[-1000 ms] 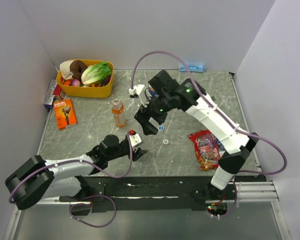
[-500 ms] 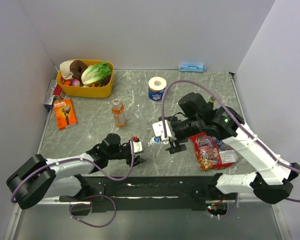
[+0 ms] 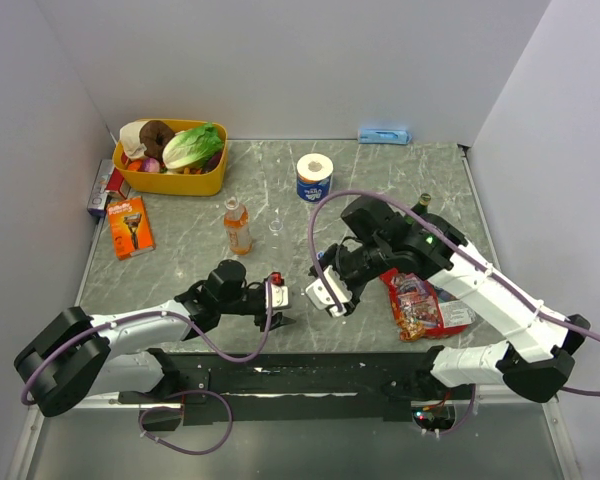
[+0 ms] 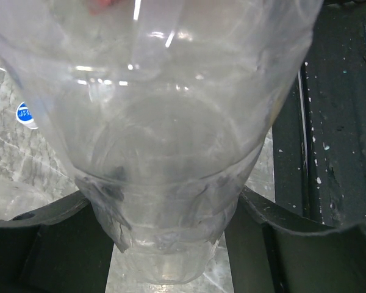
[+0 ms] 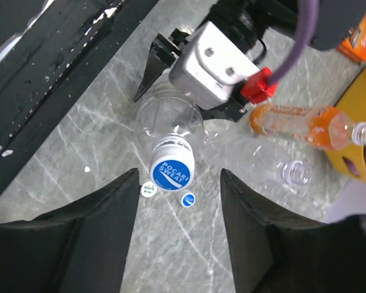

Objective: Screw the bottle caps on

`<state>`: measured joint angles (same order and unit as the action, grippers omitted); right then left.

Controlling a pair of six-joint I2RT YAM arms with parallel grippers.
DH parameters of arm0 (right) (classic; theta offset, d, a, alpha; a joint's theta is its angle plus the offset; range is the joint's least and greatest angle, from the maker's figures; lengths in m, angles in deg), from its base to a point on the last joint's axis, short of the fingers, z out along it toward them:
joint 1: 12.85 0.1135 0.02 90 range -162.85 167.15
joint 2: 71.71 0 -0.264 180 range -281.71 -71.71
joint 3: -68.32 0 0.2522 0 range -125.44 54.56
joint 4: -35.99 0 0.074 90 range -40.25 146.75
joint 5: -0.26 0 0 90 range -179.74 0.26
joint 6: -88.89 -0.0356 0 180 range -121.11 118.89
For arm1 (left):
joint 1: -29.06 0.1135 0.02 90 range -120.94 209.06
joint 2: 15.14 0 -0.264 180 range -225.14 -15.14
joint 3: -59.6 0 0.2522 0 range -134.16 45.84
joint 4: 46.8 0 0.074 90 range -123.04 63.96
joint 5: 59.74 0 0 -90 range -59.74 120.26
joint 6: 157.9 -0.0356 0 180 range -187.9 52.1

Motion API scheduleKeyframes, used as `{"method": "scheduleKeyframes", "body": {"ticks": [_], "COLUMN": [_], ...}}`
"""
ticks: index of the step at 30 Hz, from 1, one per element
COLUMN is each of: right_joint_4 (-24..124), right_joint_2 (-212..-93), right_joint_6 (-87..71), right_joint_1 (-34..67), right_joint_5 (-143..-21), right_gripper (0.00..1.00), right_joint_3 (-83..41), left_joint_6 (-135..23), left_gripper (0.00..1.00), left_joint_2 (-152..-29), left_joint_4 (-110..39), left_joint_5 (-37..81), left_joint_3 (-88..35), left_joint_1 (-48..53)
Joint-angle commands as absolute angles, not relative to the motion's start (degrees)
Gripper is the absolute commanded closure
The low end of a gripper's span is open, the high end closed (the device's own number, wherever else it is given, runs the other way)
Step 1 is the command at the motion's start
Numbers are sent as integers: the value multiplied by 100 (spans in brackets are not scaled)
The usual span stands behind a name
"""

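1. Below your right gripper point(image 5: 178, 176), at 6 o'clock on the table point(image 3: 170, 265): clear bottle point(image 5: 168, 116) w/ blue cap point(image 5: 172, 171) on top, pinched by left gripper point(image 4: 171, 244).
2. Right jaws apart, empty.
3. Risk: close off-centre & you tilt the cap, cross-thread it, or bottle spins in left grip.

A colourless see-through plastic bottle point(image 4: 171, 140) is filling the left wrist view, its upper part running off the top edge. The dark fingers point(image 4: 55, 250) of the left gripper point(image 4: 171, 244) are blurring at either side and running off the bottom edge. A small round blue plastic cap point(image 4: 25, 114) is peeking out, partly behind the bottle's wall, its print too small to read. In the right wrist view the bottom edge is cutting off the black fingers point(image 5: 79, 244) of the right gripper point(image 5: 178, 177), and the right edge is cutting the yellow plastic tub point(image 5: 365, 101).
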<state>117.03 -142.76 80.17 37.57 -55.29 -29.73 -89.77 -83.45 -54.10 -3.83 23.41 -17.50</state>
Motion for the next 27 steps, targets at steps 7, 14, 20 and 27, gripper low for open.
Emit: {"method": "scheduleKeyframes", "body": {"ticks": [7,14,20,27], "right_joint_4": [12006,12085,12059,12102], "right_joint_2": [-14290,-14413,-14510,-14606], "right_joint_6": [8687,8714,8652,8643], "right_joint_1": [3901,3901,3892,3892], "right_joint_5": [-5371,-5450,-5529,-5582], "right_gripper": [46,52,57,68], "right_joint_3": [-2937,-2937,-2955,-2963], "left_joint_6": [-9137,-9172,-9312,-9391], "left_gripper": [99,99,99,99], "left_joint_2": [-8317,-8290,-8281,-8273], "left_joint_4": [-5510,-5598,-5633,-5686], "left_joint_5": [-639,-586,-577,-543], "left_joint_3": [2132,2123,2141,2132], "left_joint_1": [-1735,-1743,-1743,-1743]}}
